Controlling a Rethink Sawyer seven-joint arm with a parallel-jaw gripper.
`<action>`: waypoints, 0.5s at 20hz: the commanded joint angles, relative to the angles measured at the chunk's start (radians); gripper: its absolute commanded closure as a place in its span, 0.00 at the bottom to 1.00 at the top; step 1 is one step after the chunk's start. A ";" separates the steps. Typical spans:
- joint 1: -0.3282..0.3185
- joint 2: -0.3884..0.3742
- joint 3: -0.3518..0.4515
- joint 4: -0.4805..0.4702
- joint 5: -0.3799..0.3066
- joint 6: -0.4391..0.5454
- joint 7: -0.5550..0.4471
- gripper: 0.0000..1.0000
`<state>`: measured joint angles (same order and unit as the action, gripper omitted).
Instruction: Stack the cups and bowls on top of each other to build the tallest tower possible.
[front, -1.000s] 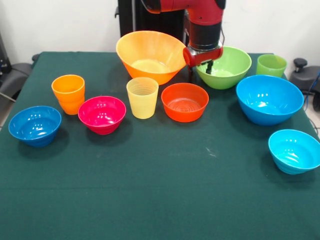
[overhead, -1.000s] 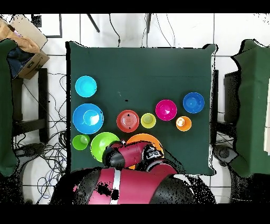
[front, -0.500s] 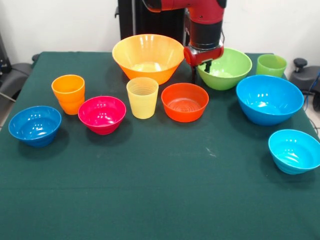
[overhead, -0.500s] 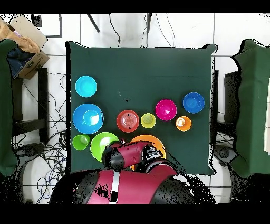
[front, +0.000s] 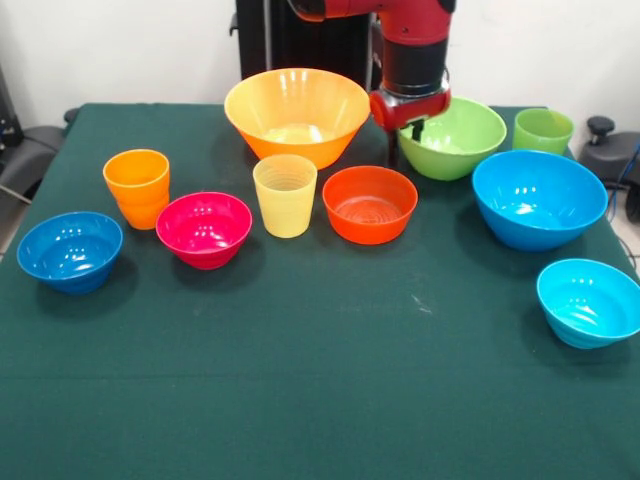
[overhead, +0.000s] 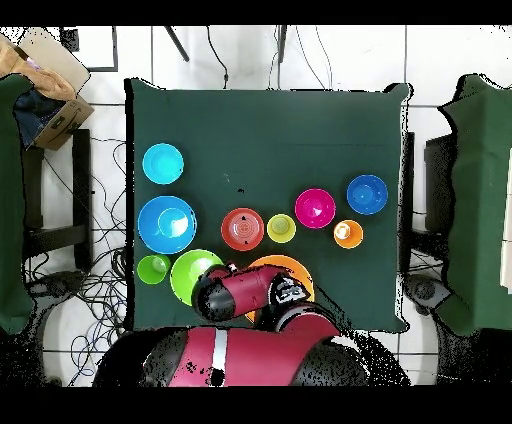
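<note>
My gripper (front: 405, 138) hangs at the near left rim of the light green bowl (front: 458, 135), its fingers astride the rim and shut on it. In the overhead view the arm (overhead: 235, 295) hides the gripper. The big yellow-orange bowl (front: 297, 112) stands level just left of it. The orange-red bowl (front: 370, 204), pale yellow cup (front: 285, 195), magenta bowl (front: 204, 229), orange cup (front: 137, 187) and small dark blue bowl (front: 70, 251) stand singly in a row. The green cup (front: 543, 130), big blue bowl (front: 538, 198) and cyan bowl (front: 590, 301) stand at the right. Nothing is stacked.
All stands on a dark green table (front: 320, 400) whose near half is bare cloth. In the overhead view a cardboard box (overhead: 45, 85) sits off the table's far left corner, with chairs (overhead: 480, 200) at both sides.
The yellow-orange bowl, tilted a second ago, has settled level. My gripper has shifted a little right, and the light green bowl has shifted slightly with it.
</note>
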<state>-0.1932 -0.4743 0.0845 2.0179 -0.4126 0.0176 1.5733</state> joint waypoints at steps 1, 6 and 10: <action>-0.055 -0.280 0.192 0.034 0.117 0.350 0.036 1.00; -0.045 -0.465 0.217 0.020 0.214 0.635 -0.020 1.00; -0.055 -0.542 0.244 -0.008 0.253 0.787 -0.057 1.00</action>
<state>-0.2410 -0.8155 0.1981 2.0528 -0.2447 0.5188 1.5733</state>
